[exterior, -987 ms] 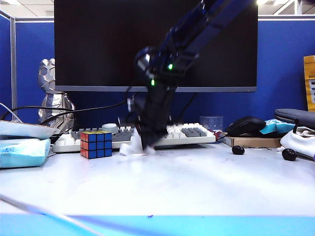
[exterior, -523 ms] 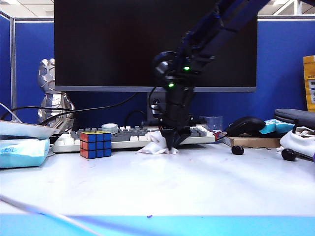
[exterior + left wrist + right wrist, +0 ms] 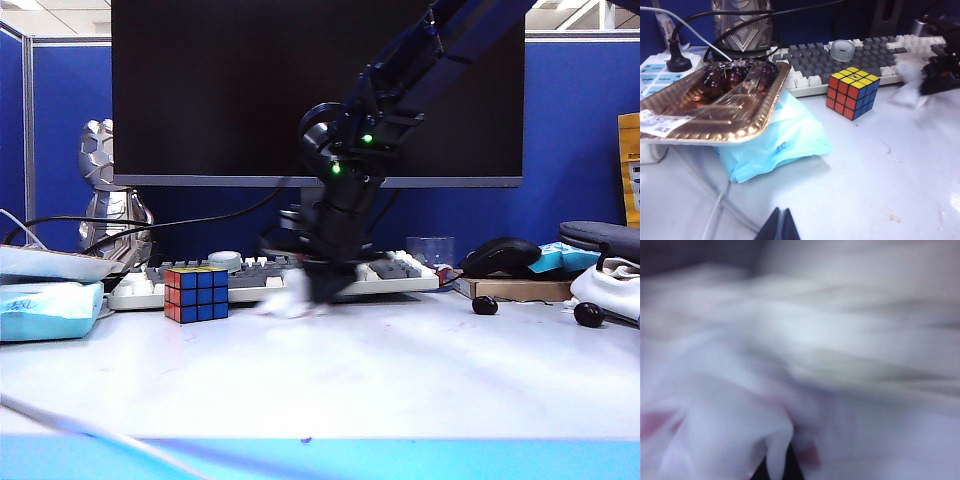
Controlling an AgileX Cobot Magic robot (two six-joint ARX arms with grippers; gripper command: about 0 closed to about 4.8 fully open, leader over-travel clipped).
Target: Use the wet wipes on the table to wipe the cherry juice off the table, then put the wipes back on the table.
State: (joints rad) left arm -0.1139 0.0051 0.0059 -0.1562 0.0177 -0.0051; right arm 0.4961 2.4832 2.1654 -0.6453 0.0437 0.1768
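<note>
My right gripper (image 3: 322,292) points down at the table (image 3: 400,370) just in front of the keyboard, shut on the wet wipes (image 3: 288,303), which drag blurred against the surface. In the right wrist view the white wet wipes (image 3: 740,430) with pink stains fill the frame, and a fold is pinched in the dark tips of the right gripper (image 3: 783,467). The left wrist view shows the right gripper (image 3: 936,82) and the wet wipes (image 3: 907,92) beyond the cube. Small reddish cherry juice (image 3: 886,146) marks dot the white top. My left gripper (image 3: 782,225) hangs shut and empty above the table.
A Rubik's cube (image 3: 196,293) stands left of the wiping spot, with the keyboard (image 3: 400,270) right behind. A pale blue tissue pack (image 3: 45,310) lies under a golden tray of cherries (image 3: 715,105) at the left. Two loose cherries (image 3: 485,305) and a mouse (image 3: 498,256) sit at the right.
The right gripper swept the wipes rightward along the keyboard front, then back leftward. The left arm has stayed still.
</note>
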